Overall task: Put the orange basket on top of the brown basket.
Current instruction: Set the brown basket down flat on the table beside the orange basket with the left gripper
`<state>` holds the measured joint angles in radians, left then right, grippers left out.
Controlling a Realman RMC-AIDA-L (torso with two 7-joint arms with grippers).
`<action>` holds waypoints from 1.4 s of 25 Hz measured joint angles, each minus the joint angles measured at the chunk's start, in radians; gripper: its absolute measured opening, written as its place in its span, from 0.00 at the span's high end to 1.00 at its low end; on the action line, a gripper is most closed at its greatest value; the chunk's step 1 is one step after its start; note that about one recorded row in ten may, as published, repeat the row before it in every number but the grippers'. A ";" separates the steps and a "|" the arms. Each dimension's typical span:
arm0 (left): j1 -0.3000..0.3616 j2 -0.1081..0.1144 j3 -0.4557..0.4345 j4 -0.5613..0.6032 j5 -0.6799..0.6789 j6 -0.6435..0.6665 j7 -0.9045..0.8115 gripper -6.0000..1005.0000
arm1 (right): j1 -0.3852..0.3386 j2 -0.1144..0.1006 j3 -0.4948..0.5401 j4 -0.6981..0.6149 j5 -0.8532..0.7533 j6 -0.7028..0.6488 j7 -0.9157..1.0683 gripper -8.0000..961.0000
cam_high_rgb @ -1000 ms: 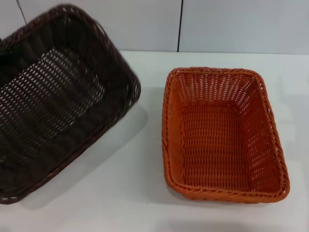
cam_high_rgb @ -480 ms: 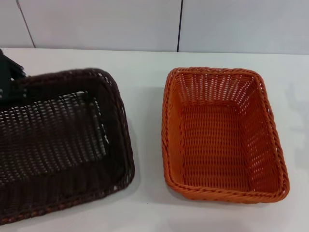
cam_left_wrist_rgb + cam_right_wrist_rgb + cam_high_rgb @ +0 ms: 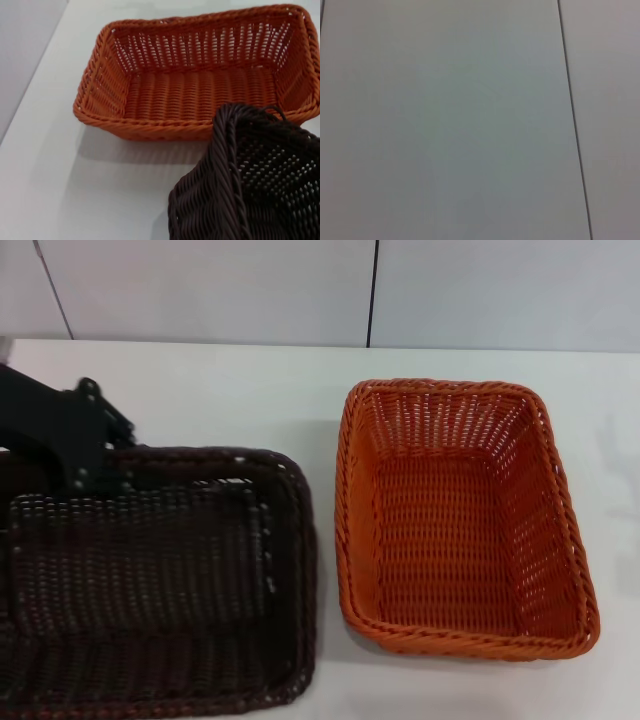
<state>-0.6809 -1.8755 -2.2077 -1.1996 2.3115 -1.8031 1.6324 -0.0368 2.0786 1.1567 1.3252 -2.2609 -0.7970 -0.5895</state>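
The orange basket (image 3: 460, 520) stands upright on the white table at the right. It also shows in the left wrist view (image 3: 200, 85), and nothing is in it. The brown basket (image 3: 150, 580) sits low and nearly level at the left, its right rim close beside the orange basket but apart from it. Its corner fills the near part of the left wrist view (image 3: 260, 185). My left gripper (image 3: 103, 472) is at the brown basket's far rim, shut on it. My right gripper is out of view.
The white table (image 3: 230, 390) runs back to a pale panelled wall (image 3: 200, 290) with a dark seam. The right wrist view shows only a wall panel (image 3: 445, 120). Bare table lies behind and between the baskets.
The brown basket has come down from a raised, steeply tilted pose to low and nearly level, and has shifted toward the orange basket. The orange basket has not moved.
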 joint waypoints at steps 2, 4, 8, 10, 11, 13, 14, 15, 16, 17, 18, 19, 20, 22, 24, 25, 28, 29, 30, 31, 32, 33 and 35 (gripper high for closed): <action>-0.006 -0.020 0.003 0.000 0.005 0.004 0.001 0.81 | 0.000 0.000 -0.001 0.002 0.000 0.000 0.000 0.19; -0.015 -0.046 0.005 -0.002 0.014 0.016 0.006 0.81 | 0.001 0.000 -0.001 0.002 0.000 0.000 0.000 0.19; -0.036 -0.070 0.007 0.002 0.046 0.038 0.014 0.81 | 0.004 0.000 -0.002 0.002 0.000 0.000 0.001 0.19; -0.050 -0.078 0.015 0.013 0.060 0.056 0.015 0.81 | 0.006 -0.001 -0.002 0.002 0.000 0.000 0.001 0.19; -0.056 -0.080 0.022 0.017 0.063 0.064 0.017 0.81 | 0.007 -0.001 -0.002 0.002 0.000 0.000 0.001 0.19; -0.064 -0.081 0.030 0.022 0.068 0.074 0.019 0.81 | 0.007 -0.001 -0.002 0.002 -0.002 0.000 0.001 0.19; -0.064 -0.081 0.030 0.022 0.068 0.074 0.019 0.81 | 0.007 -0.002 -0.002 0.003 -0.003 0.000 0.001 0.19; -0.077 -0.085 0.039 0.029 0.073 0.091 0.024 0.81 | 0.007 -0.002 -0.002 0.003 -0.004 0.000 0.001 0.19; -0.077 -0.085 0.039 0.029 0.073 0.091 0.024 0.81 | 0.007 -0.002 -0.002 0.003 -0.004 0.000 0.001 0.19; -0.077 -0.085 0.039 0.029 0.073 0.091 0.024 0.81 | 0.006 -0.002 -0.002 0.003 -0.005 0.000 0.001 0.19; -0.077 -0.085 0.039 0.029 0.073 0.091 0.024 0.81 | 0.004 -0.002 -0.002 0.003 -0.005 0.000 0.001 0.19; -0.084 -0.087 0.041 0.032 0.077 0.102 0.026 0.81 | 0.003 -0.002 -0.002 0.003 -0.005 -0.002 0.001 0.19; -0.084 -0.087 0.041 0.032 0.077 0.102 0.026 0.81 | 0.001 -0.002 -0.002 0.003 -0.005 -0.004 0.001 0.19; -0.110 -0.093 0.046 0.062 0.095 0.160 0.029 0.81 | -0.001 -0.002 -0.002 0.003 -0.005 -0.009 0.001 0.19; -0.113 -0.097 0.047 0.074 0.113 0.188 0.030 0.81 | -0.003 -0.002 -0.002 0.003 -0.006 -0.011 0.001 0.19; -0.114 -0.105 0.047 0.095 0.136 0.233 0.030 0.81 | -0.004 -0.002 -0.002 0.003 -0.006 -0.011 0.001 0.19; -0.113 -0.108 0.035 0.110 0.138 0.256 0.030 0.81 | -0.007 -0.002 -0.003 0.004 -0.007 -0.011 0.001 0.19; -0.113 -0.109 0.008 0.119 0.132 0.259 0.030 0.81 | -0.008 -0.002 -0.003 0.007 -0.008 -0.011 0.000 0.19; -0.113 -0.109 -0.001 0.120 0.128 0.257 0.031 0.81 | -0.008 -0.002 -0.004 0.008 -0.008 -0.012 0.000 0.19; -0.114 -0.109 -0.014 0.120 0.123 0.255 0.033 0.81 | -0.008 -0.002 -0.005 0.009 -0.008 -0.012 0.000 0.19; -0.114 -0.109 -0.014 0.120 0.123 0.255 0.033 0.81 | -0.008 -0.002 -0.006 0.011 -0.008 -0.012 0.000 0.19; -0.113 -0.109 -0.022 0.120 0.116 0.252 0.035 0.81 | -0.008 -0.002 -0.007 0.012 -0.008 -0.012 0.000 0.19; -0.108 -0.110 -0.025 0.116 0.107 0.246 0.037 0.81 | -0.008 -0.002 -0.008 0.012 -0.008 -0.012 -0.002 0.19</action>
<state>-0.7887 -1.9854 -2.2329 -1.0832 2.4188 -1.5568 1.6696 -0.0450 2.0766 1.1484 1.3374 -2.2689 -0.8086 -0.5916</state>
